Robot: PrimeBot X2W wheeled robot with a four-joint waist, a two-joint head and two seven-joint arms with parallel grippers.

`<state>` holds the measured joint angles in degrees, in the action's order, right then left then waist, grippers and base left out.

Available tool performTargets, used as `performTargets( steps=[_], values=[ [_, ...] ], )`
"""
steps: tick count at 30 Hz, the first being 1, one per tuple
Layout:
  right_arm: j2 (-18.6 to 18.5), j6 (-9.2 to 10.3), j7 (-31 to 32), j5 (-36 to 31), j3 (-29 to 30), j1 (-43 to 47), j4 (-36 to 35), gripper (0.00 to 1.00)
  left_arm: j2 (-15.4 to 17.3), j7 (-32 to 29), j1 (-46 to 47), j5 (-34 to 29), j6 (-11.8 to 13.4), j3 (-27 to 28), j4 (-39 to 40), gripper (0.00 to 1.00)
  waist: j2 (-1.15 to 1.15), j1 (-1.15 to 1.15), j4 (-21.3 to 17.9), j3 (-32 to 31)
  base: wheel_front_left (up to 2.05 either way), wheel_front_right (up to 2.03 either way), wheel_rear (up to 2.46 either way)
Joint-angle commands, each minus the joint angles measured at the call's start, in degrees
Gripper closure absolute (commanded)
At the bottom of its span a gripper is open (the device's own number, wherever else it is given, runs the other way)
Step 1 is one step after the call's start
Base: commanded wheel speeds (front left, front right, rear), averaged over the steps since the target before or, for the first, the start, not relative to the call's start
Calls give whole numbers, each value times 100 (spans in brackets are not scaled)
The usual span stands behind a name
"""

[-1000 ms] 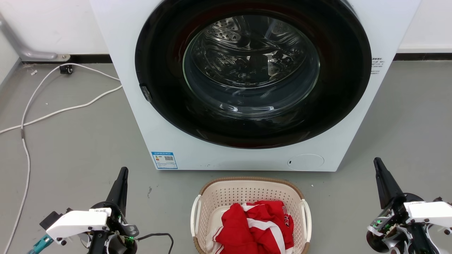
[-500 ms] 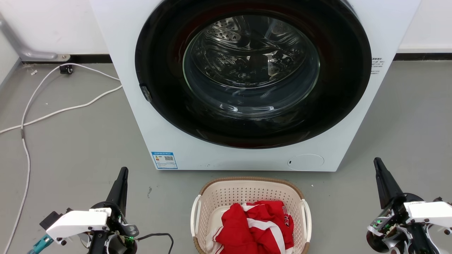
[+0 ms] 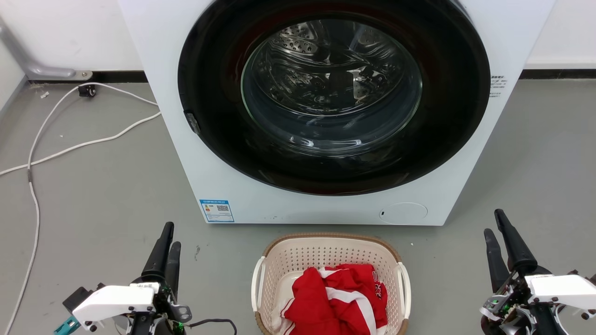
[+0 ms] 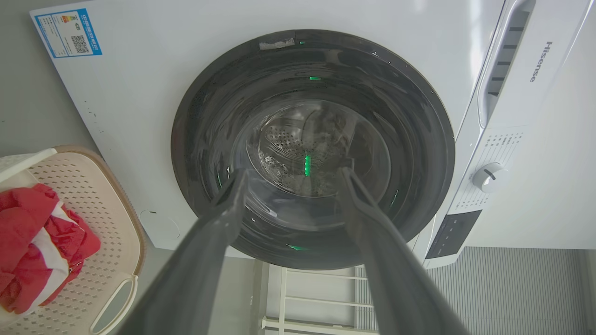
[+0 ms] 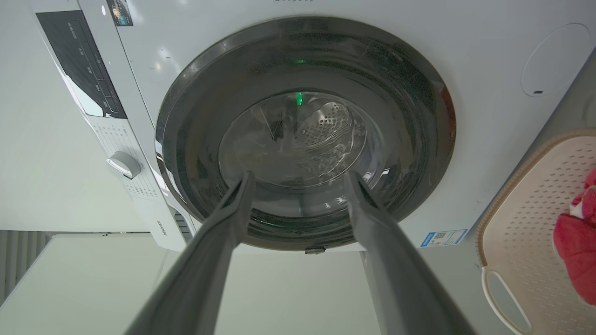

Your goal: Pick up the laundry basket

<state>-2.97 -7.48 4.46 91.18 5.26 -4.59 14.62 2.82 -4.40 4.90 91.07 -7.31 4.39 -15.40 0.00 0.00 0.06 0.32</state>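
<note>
**Floor** [image 3: 84, 195]: smooth grey surface that meets a white wall and dark skirting at its far edge.

**Washing machine** [image 3: 186, 153]: large white front-loader standing toward the floor's far edge. Its round, dark-rimmed glass door appears closed over a steel drum.

**Laundry basket** [image 3: 326, 237]: oval cream plastic basket with perforated sides and a brown woven-look rim. It stands upright on the floor just in front of the machine's foot, between the two grippers. The white left handle [image 3: 255, 284] and right handle [image 3: 406, 284] are both free.

**Garment** [image 3: 335, 302]: crumpled red cloth with white stripes, lying inside the basket toward its near side.

**Left gripper** [image 3: 172, 235]: two long dark fingers, parted and empty. It hovers over the floor to the left of the basket, well apart from the left handle, and points at the machine.

**Right gripper** [image 3: 493, 222]: fingers likewise spread and holding nothing. It is well apart from the right handle.

**Cable** [image 3: 70, 149]: thin white lead trailing across the floor's left side.

**Progress:** judged barely begun. The basket is untouched, and the reach to the handles, the grasp and the lift all remain.
</note>
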Motion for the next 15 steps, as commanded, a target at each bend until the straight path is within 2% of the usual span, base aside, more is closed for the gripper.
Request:
performTargets(
  steps=[1,8,15],
  values=[
    [-6,0,-46,-62,-22,-32,-138,0,15,47,143,-64,-3,-39,117,0,0,0,2,3,0,0,0],
    [-5,0,-236,-719,-19,-29,-239,0,57,238,224,-701,-5,-167,275,0,0,0,15,28,0,0,0],
    [-4,0,-411,-2045,-30,-35,-397,0,51,412,288,-1668,-6,-243,453,0,0,0,28,61,0,0,0]
  ],
)
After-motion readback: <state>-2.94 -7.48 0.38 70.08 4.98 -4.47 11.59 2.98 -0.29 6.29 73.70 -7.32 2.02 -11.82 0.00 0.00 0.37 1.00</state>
